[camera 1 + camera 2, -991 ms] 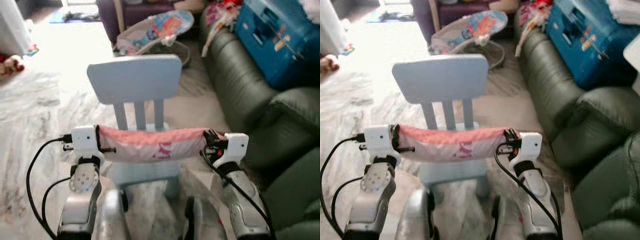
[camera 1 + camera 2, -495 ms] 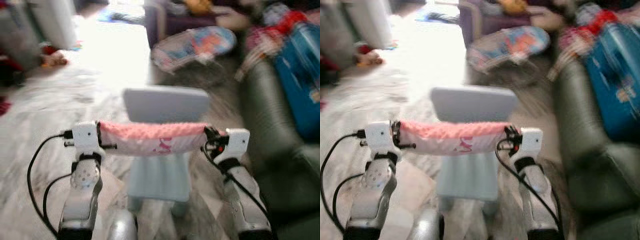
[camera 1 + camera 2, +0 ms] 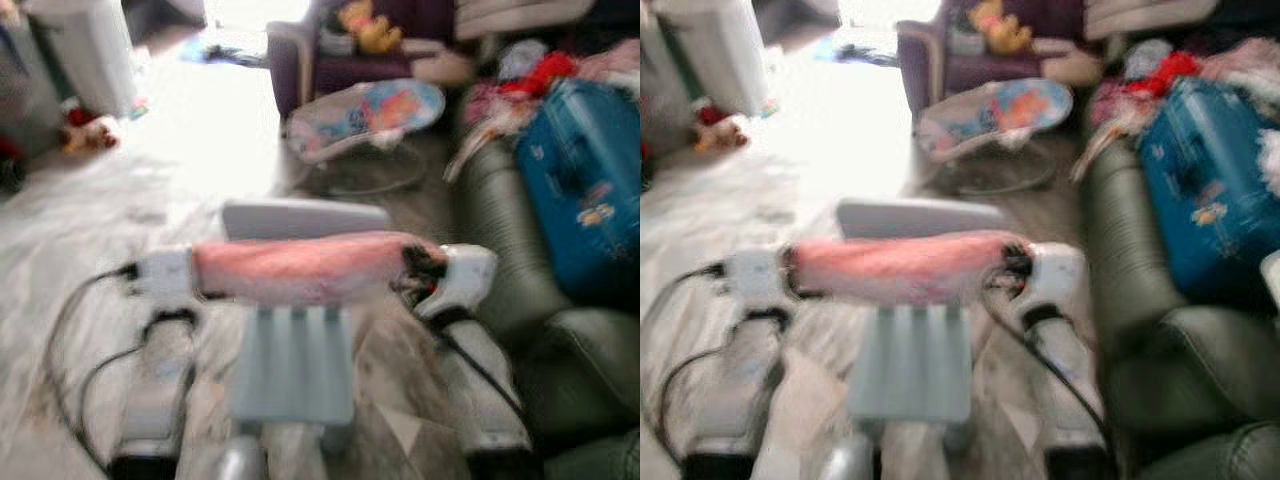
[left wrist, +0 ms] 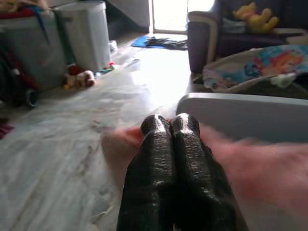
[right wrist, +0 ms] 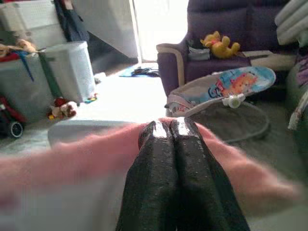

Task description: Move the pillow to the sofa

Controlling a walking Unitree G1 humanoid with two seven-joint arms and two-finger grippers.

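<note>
The pink pillow (image 3: 305, 268) hangs stretched between my two grippers, lifted above the pale blue child's chair (image 3: 292, 365). My left gripper (image 3: 198, 275) is shut on its left end and my right gripper (image 3: 412, 270) is shut on its right end. In the left wrist view the black fingers (image 4: 169, 144) press together against blurred pink fabric (image 4: 269, 168); the right wrist view shows the fingers (image 5: 168, 139) closed the same way on the pillow (image 5: 82, 159). The dark green sofa (image 3: 500, 230) runs along the right side. The head views are blurred.
A blue suitcase (image 3: 585, 185) and heaped clothes lie on the sofa. A baby bouncer (image 3: 365, 115) stands on the floor beyond the chair, with a purple armchair (image 3: 330, 50) behind it. A white bin (image 4: 89, 31) and toys sit at the far left.
The camera has lifted and turned, so the scene slid down and more of the far room shows. The pillow has risen to the chair's backrest height, still held at both ends.
</note>
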